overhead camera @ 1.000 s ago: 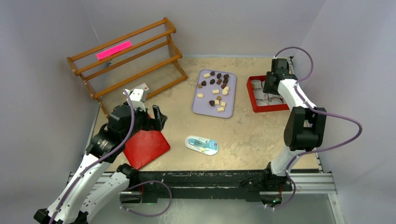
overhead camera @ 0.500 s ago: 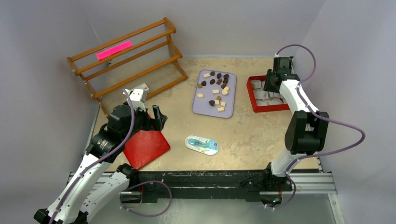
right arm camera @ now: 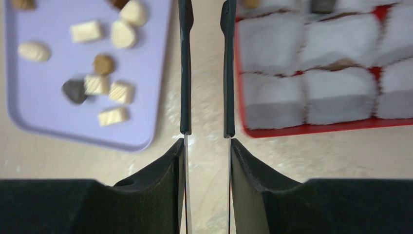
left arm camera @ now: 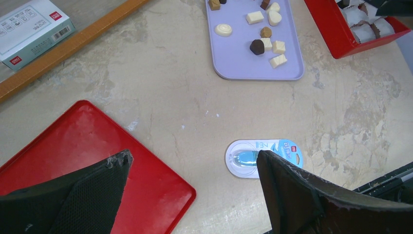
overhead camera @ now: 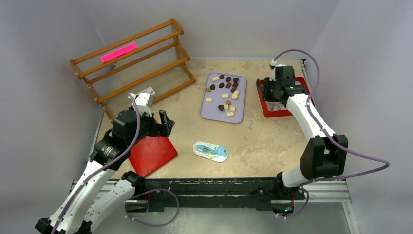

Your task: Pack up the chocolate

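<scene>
Several chocolate pieces (overhead camera: pixel 225 92), dark brown and pale cream, lie loose on a lavender tray (overhead camera: pixel 213 111). They also show in the left wrist view (left arm camera: pixel 267 45) and the right wrist view (right arm camera: pixel 109 90). A red box (overhead camera: pixel 280 112) with white paper cups (right arm camera: pixel 336 97) stands to the tray's right; a few pieces sit in cups at its far side (right arm camera: pixel 321 5). My right gripper (overhead camera: pixel 260 92) hangs over the bare strip between tray and box, holding tongs, their thin black tips a small gap apart and empty. My left gripper (left arm camera: pixel 194 158) is wide open and empty above a red lid (left arm camera: pixel 87 146).
An oval blue-and-white packet (overhead camera: pixel 210 151) lies at the front middle. A wooden rack (overhead camera: pixel 131 63) with a pink strip (overhead camera: pixel 118 52) stands at the back left, with a small white box (left arm camera: pixel 29 22) beside it. The red lid (overhead camera: pixel 153 153) lies at the front left.
My right gripper has moved left, from over the red box to the gap between box and tray. The left arm has not moved.
</scene>
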Action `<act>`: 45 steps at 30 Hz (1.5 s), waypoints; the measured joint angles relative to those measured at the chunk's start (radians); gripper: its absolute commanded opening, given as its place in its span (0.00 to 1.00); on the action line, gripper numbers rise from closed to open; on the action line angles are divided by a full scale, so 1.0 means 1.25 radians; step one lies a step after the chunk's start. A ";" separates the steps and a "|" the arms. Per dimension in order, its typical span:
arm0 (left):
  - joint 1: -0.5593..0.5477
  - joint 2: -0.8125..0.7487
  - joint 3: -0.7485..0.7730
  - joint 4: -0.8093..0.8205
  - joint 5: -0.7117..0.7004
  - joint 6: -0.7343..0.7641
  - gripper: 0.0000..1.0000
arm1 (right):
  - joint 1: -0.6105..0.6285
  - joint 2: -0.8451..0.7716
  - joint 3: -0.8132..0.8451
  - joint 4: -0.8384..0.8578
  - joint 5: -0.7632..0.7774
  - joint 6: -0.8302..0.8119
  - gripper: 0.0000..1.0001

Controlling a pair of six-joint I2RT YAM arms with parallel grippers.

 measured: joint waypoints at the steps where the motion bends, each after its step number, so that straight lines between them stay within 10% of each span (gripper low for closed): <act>1: 0.000 0.000 0.000 0.000 0.000 0.000 1.00 | 0.024 -0.006 -0.009 -0.003 -0.002 0.000 0.37; 20: 0.000 0.000 0.000 0.000 0.000 0.000 1.00 | 0.334 -0.007 -0.075 -0.004 -0.013 0.007 0.39; 45: 0.000 0.005 0.000 0.000 0.004 0.000 1.00 | 0.397 0.109 -0.016 -0.030 0.014 0.042 0.41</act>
